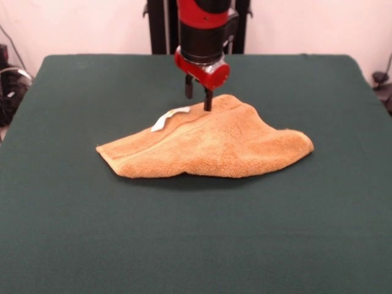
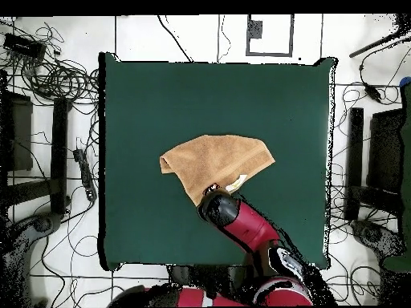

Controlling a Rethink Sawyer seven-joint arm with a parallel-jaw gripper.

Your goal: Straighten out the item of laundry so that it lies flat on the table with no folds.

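Orange-tan towel [image 1: 208,146] folded over on itself, lumpy, near middle of green table [image 1: 73,233]. White tag [image 1: 169,117] poking out at towel's far left side. Right of tag, gripper [image 1: 198,98] down at far edge, fingers apart, one tip touching the cloth.

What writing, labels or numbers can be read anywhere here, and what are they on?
None can be read. The towel's small white tag shows no legible print, and neither the red and black arm nor the green table carries any visible lettering.
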